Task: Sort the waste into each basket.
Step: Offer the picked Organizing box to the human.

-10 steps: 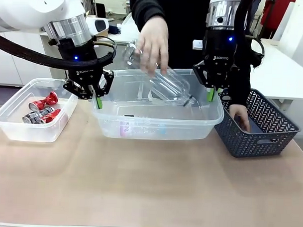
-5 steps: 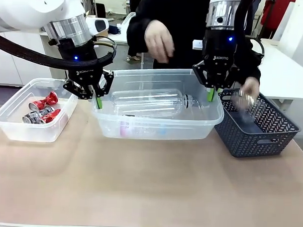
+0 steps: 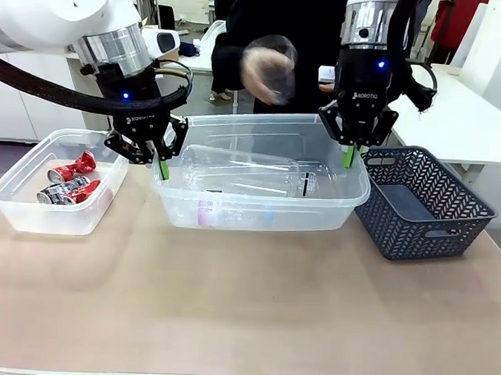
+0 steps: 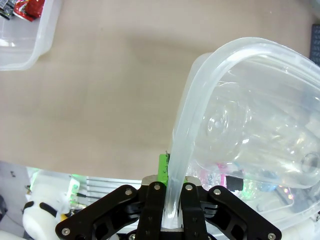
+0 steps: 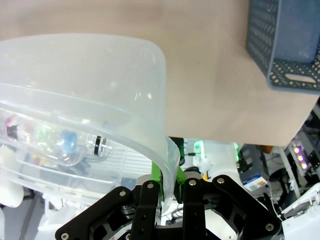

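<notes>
While a person's hand point(image 3: 267, 69) holds a clear bottle point(image 3: 275, 63) above, bottles lie in my tub point(image 3: 262, 213). My left gripper point(image 3: 163, 170) and right gripper point(image 3: 348, 158) each pinch its rim.

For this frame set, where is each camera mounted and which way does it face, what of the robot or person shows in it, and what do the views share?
Front view: fixed on the robot's side, facing across the table at the person's hand; left hand and right hand both clamp the large clear tub.
Left wrist view: looks along the left hand, shut on the tub's rim; small tub of cans beyond.
Right wrist view: looks along the right hand, shut on the rim; dark grey basket beyond.
Shared: the large tub and bottles inside.
</notes>
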Robot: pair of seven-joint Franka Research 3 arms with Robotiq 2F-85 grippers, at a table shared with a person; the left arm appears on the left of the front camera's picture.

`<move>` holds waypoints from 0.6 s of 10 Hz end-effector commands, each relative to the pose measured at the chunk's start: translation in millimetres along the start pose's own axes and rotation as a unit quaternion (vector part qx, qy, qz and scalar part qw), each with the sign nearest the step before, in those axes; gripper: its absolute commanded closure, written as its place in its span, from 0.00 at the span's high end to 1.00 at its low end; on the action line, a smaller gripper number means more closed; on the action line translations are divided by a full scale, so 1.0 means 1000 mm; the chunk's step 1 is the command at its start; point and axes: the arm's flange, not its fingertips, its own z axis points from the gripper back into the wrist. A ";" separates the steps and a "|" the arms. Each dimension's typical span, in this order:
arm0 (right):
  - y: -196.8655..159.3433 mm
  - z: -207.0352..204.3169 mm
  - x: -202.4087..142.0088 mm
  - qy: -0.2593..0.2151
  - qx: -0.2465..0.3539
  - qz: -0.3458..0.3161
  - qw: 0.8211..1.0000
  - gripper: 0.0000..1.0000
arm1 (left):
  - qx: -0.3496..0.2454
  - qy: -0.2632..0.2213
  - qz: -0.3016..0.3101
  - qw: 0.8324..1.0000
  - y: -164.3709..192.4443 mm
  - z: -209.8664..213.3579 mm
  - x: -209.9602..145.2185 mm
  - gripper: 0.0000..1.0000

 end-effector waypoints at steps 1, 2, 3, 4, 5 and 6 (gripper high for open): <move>0.002 0.003 -0.004 0.000 0.001 0.014 1.000 0.06 | 0.005 -0.011 0.015 1.000 0.002 0.001 0.004 0.04; 0.002 0.003 -0.004 0.000 0.001 0.014 1.000 0.06 | 0.005 -0.011 0.015 1.000 0.002 0.001 0.004 0.04; 0.002 0.003 -0.004 0.000 0.001 0.014 1.000 0.06 | 0.005 -0.011 0.015 1.000 0.002 0.001 0.004 0.04; 0.002 0.003 -0.004 0.000 0.001 0.014 1.000 0.06 | 0.005 -0.011 0.015 1.000 0.002 0.001 0.004 0.04; 0.002 0.003 -0.004 0.000 0.001 0.014 1.000 0.06 | 0.005 -0.011 0.015 1.000 0.002 0.001 0.004 0.04; 0.002 0.003 -0.004 0.000 0.001 0.014 1.000 0.06 | 0.005 -0.011 0.015 1.000 0.002 0.001 0.004 0.04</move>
